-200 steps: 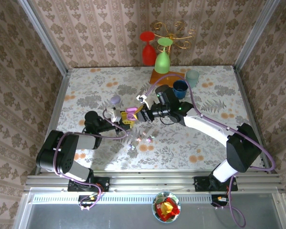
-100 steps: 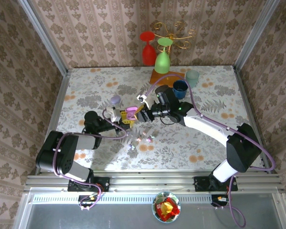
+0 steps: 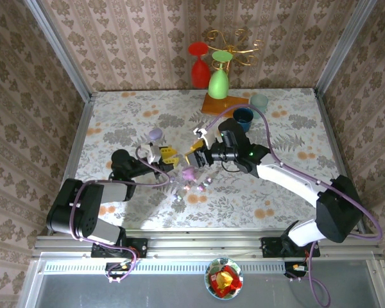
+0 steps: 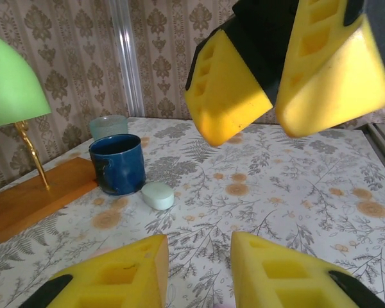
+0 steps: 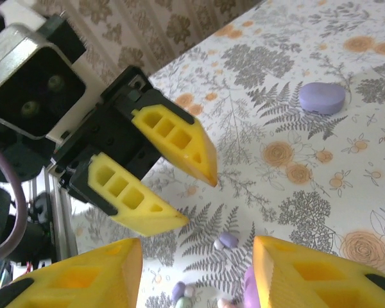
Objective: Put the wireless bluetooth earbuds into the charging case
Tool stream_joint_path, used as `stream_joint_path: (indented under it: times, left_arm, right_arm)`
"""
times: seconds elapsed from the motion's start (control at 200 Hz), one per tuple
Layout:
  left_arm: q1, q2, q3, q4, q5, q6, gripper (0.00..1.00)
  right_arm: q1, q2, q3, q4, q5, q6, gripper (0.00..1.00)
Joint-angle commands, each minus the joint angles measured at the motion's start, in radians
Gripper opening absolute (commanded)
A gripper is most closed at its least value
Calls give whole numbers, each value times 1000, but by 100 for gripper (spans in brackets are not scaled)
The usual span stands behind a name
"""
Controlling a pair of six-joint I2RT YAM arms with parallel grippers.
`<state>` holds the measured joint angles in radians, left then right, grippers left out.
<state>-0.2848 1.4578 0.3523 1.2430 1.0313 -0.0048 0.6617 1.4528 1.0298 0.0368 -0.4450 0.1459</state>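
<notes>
A pink charging case [image 3: 188, 173] lies on the flowered table, below and between the two grippers. Several tiny pastel earbuds [image 3: 199, 186] are scattered just in front of it. In the right wrist view a purple-and-white earbud [image 5: 226, 240] lies apart from a small cluster [image 5: 183, 292], and the case's edge [image 5: 249, 289] shows beside my right finger. My left gripper [image 3: 169, 159] and right gripper [image 3: 194, 155] face each other tip to tip above the table. The left gripper [image 4: 199, 237] has its jaws apart with nothing between them. The right gripper [image 5: 197, 242] is open and empty.
A purple case [image 3: 155, 134] lies behind the left gripper. A pale case [image 4: 157, 195] sits by the blue cup [image 3: 242, 117], with a teal glass [image 3: 259, 101] behind. A wooden stand [image 3: 218, 96] with a green and a red glass is at the back.
The pink case was held up between the two grippers. Now it lies on the table. My right gripper has opened and drawn back to the right.
</notes>
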Motion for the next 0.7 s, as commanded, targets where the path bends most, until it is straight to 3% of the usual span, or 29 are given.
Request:
stream_joint_path:
  times: [0.0, 0.175, 0.31, 0.48, 0.59, 0.695]
  left_arm:
    - [14, -3, 9, 38, -4, 6, 32]
    - [24, 36, 16, 39, -50, 5, 40]
    - [25, 39, 8, 38, -121, 4, 66]
    - [20, 24, 0, 29, -176, 7, 89]
    - [17, 7, -2, 9, -204, 11, 95]
    - [7, -33, 10, -108, -267, 46, 100]
  right_arm:
    - [-10, -1, -35, 125, 37, 95, 52]
    - [-30, 9, -58, 111, 98, 123, 54]
    - [-57, -20, -90, 77, 149, 159, 58]
    - [-106, -94, -124, -38, 257, 199, 61]
    - [-130, -134, -136, -146, 390, 228, 62]
    - [-126, -144, -151, -197, 361, 137, 66]
